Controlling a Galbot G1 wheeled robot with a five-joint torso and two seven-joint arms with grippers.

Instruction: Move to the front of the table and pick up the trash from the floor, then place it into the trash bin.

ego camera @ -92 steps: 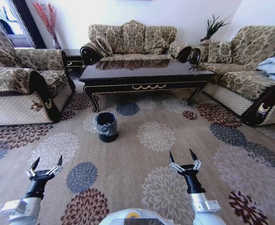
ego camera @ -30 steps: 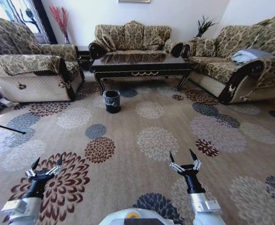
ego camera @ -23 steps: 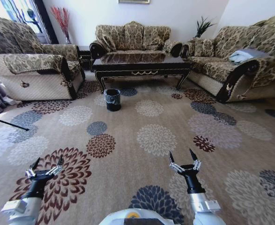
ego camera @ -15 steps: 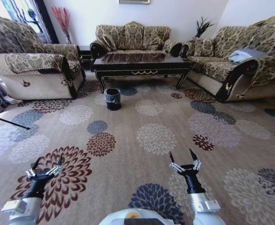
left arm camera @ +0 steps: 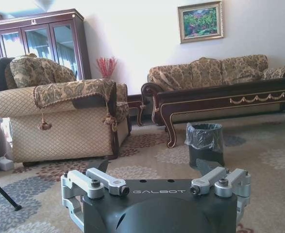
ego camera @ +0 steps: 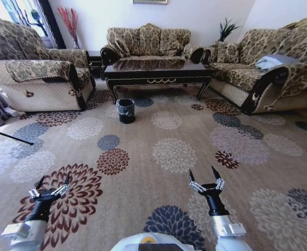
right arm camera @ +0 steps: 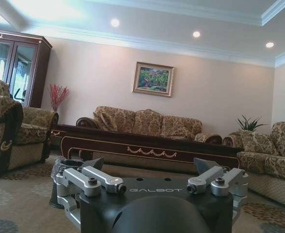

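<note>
one table (ego camera: 156, 71), one trash bin (ego camera: 125, 111), three sofas (ego camera: 149, 42), two pincers (ego camera: 204, 180)

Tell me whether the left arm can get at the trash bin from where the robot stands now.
Probably not. The left gripper hangs open low near the robot, while the trash bin stands far across the carpet by the table. Nothing blocks the way; it looks out of reach.

Carpet (ego camera: 158, 172) tan, patterned with maroon, navy and cream medallions. Table (ego camera: 157, 73) glossy dark brown, gold-trimmed. Trash bin (ego camera: 125, 111) black.
</note>
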